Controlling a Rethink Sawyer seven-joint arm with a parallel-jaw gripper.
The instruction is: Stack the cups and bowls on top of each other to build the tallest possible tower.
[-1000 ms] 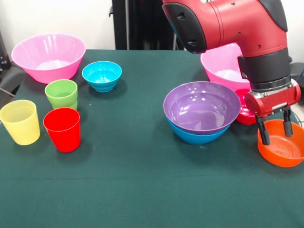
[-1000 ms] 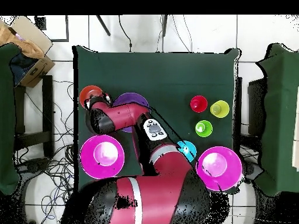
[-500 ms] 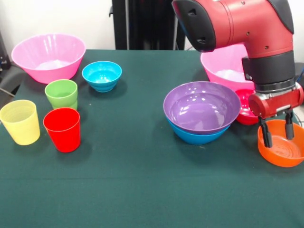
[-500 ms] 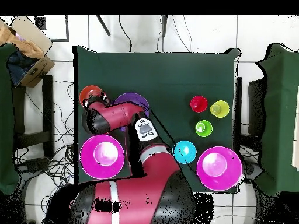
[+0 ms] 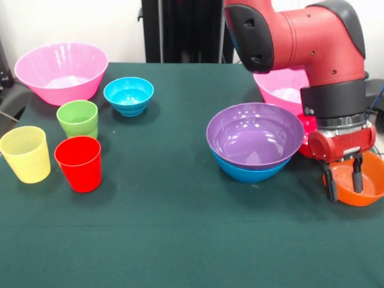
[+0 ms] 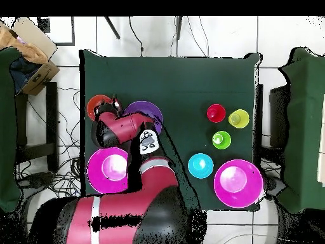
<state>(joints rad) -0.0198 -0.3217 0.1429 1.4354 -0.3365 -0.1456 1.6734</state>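
Note:
My gripper point(image 5: 344, 185) is open low at the right of the table. It straddles the near-left rim of the small orange bowl point(image 5: 367, 189), one finger point(image 5: 358, 179) inside and the other outside. The tower is a purple bowl point(image 5: 255, 137) nested in a blue bowl point(image 5: 247, 172), just left of the gripper. Behind my arm sit a large pink bowl point(image 5: 281, 87) and a partly hidden crimson bowl point(image 5: 308, 133). At the left stand the yellow cup point(image 5: 25, 154), red cup point(image 5: 78, 163), green cup point(image 5: 78, 119), cyan bowl point(image 5: 128, 95) and second pink bowl point(image 5: 60, 72).
The green cloth point(image 5: 180, 240) ends close past the orange bowl on the right. From above, my arm point(image 6: 127, 210) covers the table's lower left, beside a pink bowl point(image 6: 105, 170). Chairs flank the table, and a cardboard box point(image 6: 28, 54) sits at the upper left.
My gripper has dropped lower over the orange bowl's rim, one finger now reaching inside. My arm's bulk has swung aside in the overhead view, uncovering the cyan bowl.

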